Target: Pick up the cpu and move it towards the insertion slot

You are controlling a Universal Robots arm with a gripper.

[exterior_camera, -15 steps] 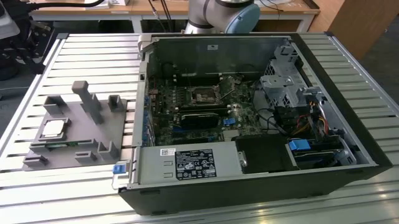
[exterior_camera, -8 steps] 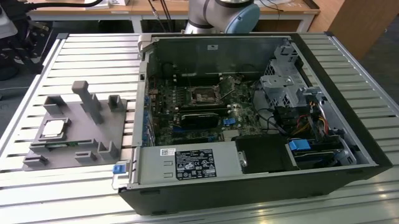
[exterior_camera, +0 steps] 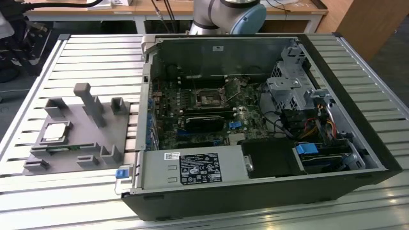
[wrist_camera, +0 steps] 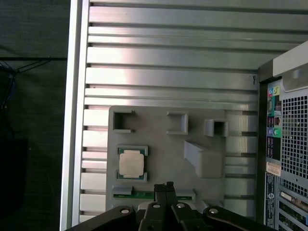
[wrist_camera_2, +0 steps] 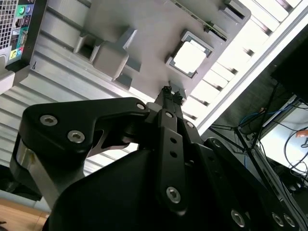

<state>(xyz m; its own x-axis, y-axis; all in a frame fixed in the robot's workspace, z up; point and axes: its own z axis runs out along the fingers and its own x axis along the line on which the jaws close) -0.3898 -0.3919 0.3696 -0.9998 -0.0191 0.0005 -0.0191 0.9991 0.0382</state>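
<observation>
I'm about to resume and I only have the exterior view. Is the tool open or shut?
Observer: Shut. In both wrist views the tool is closed with nothing in it.
Operator: Is it lined up with the cpu?
Observer: No. In the first wrist view its tip sits at the edge of the fixture by the green stick, apart from the cpu, which lies in its pocket.
</observation>
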